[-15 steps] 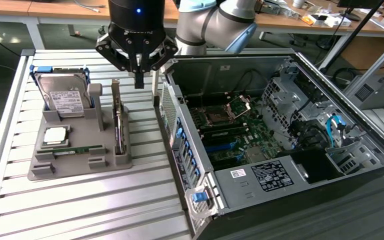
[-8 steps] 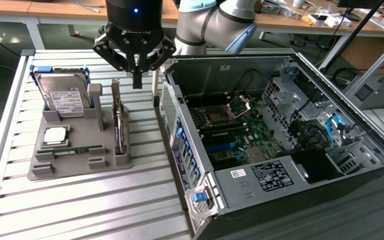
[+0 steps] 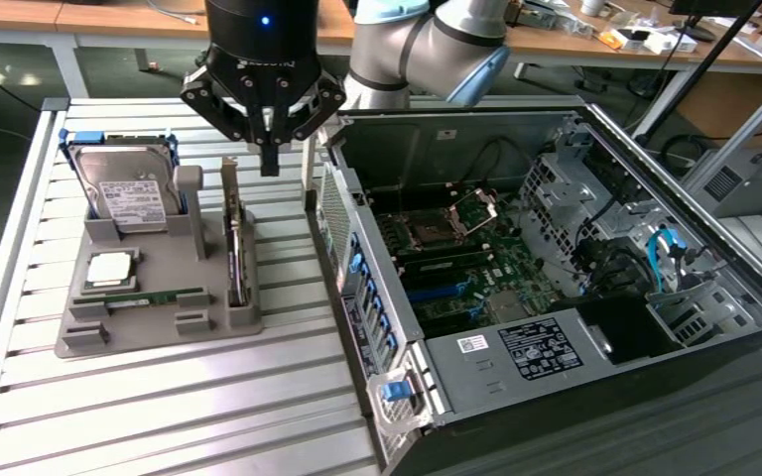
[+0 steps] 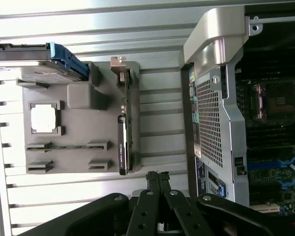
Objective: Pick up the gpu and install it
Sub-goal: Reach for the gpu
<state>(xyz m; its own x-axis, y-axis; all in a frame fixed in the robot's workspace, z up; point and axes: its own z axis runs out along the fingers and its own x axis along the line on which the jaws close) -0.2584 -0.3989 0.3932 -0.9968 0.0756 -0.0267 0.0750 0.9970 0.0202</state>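
Gpu (image 3: 235,248) (image 4: 126,123): dark card standing on its long edge in a slot of the grey holder tray (image 3: 156,332) (image 4: 81,96), at the side nearest the computer case (image 3: 354,263) (image 4: 209,123). It is not gripped. Standing it on edge presumably leaves the upper edge free for a pinch from above. Gripper (image 3: 270,164) (image 4: 157,178): fingers pressed together and holding nothing, hanging above the gap between the tray and the case. It is close to the card's end and offset toward the case, touching neither. Same tray, away from the case: hard drive (image 3: 130,193) (image 4: 39,54) with blue rails, propped upright against a post; processor chip (image 3: 110,268) (image 4: 43,118) lying flat in a recess; green memory stick (image 3: 156,296) (image 4: 64,146) on edge in low clips. Each part has its own seat, seemingly to fix its position for picking. The case lies on its side with the panel off, just beside the tray, so the motherboard (image 3: 474,268) (image 4: 275,147) faces upward and its slots look reachable from above. Tray and case both rest on the slatted metal table (image 3: 156,416) (image 4: 88,29).
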